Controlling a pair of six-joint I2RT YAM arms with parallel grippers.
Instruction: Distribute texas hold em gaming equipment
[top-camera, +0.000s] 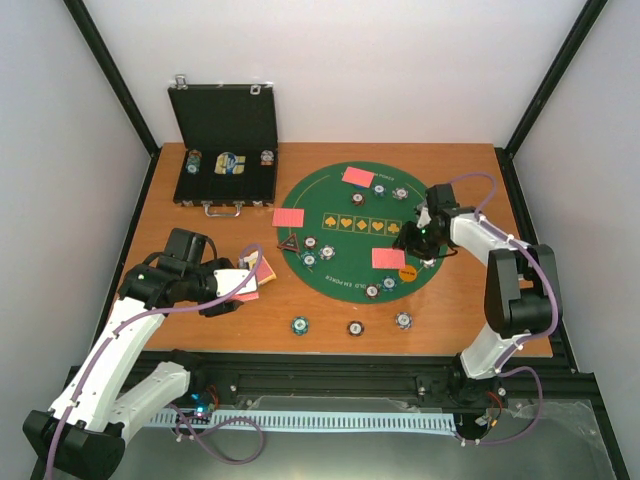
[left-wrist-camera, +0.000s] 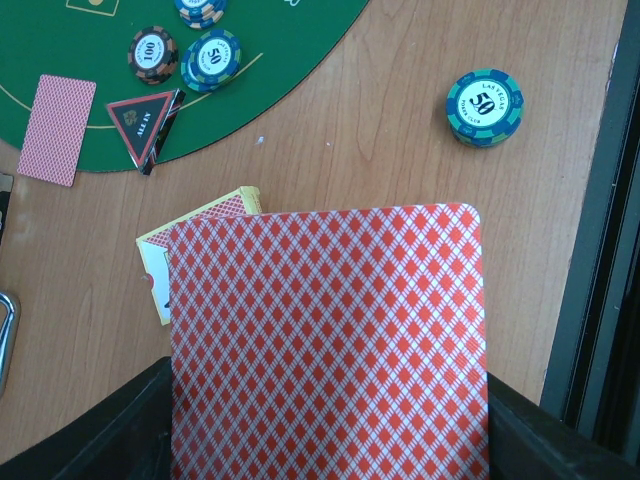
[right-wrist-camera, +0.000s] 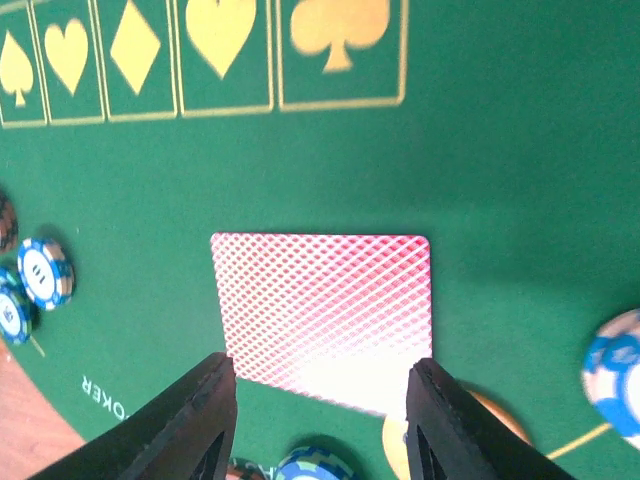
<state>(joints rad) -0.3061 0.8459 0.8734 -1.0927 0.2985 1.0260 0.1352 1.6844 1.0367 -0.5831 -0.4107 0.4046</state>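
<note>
so the right gripper (right-wrist-camera: 318, 425) hangs open just below the flat red-backed playing card (right-wrist-camera: 320, 315) mid-frame; left gripper (top-camera: 238, 284) is pinching a deck of red-backed cards (left-wrist-camera: 325, 350)

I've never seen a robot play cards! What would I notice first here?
The big round green mat in the middle of the table jumps out first. At its left, the left gripper pinches a deck of red-backed cards that looms large in its wrist view. On the mat's right side, the right gripper hangs open over a flat card.
</note>
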